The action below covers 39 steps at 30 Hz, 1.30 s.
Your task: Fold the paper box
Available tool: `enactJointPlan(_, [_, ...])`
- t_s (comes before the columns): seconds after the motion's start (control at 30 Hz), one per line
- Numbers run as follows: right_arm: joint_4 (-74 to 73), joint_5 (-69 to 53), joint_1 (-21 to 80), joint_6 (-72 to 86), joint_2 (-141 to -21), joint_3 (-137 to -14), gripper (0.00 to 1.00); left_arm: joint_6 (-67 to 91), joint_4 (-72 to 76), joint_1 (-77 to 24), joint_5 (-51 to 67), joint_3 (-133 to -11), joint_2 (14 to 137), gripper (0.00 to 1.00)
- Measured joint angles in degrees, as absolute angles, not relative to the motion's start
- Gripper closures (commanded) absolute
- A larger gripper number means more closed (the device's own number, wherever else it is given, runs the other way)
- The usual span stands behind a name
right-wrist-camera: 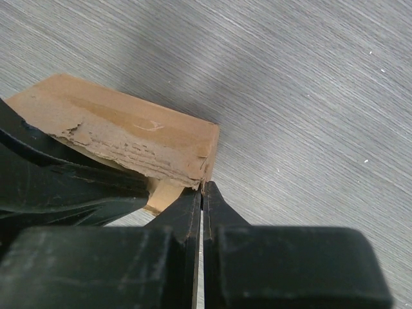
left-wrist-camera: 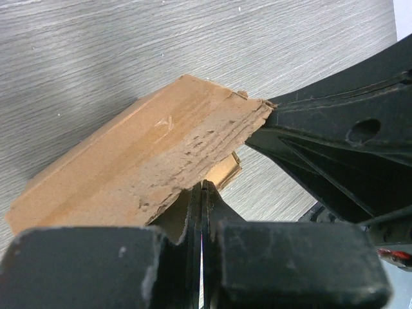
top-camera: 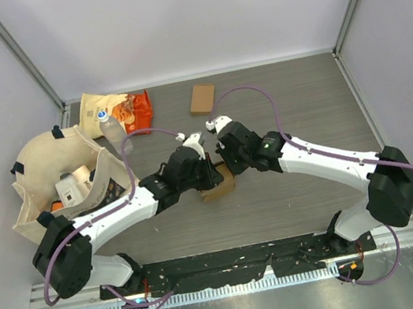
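Surface: a grey brushed table (top-camera: 293,99) is seen, its grain running in fine streaks.
Room: the table is closed in by white walls (top-camera: 183,22) on three sides, with metal posts at the far corners.
Paper box: the paper box (top-camera: 219,188) is found at mid-table between the two arms, tan, with one ragged torn edge (clearest in the wrist views).
Left gripper: the left gripper (left-wrist-camera: 202,193) is pressed together, tips under the box's torn edge; whether a flap is pinched cannot be told.
Right gripper: the right gripper (right-wrist-camera: 201,193) is likewise closed, tips at the box's corner.
Edges: the left side is taken up by a canvas bag (top-camera: 50,174), a snack packet (top-camera: 102,109) and a bottle (top-camera: 113,131); a small cardboard block (top-camera: 202,98) is set near the far wall.
Open room: bare surface is left to the right of the arms.
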<state>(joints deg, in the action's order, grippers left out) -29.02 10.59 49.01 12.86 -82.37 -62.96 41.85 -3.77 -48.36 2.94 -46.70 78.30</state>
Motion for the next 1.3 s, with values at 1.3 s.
enactJointPlan(1.3, [-34.4, 8.1, 48.6, 17.0, -85.2, -67.4, 0.99, 42.0, -3.7, -48.4, 0.7, -47.6, 79.9, 1.0])
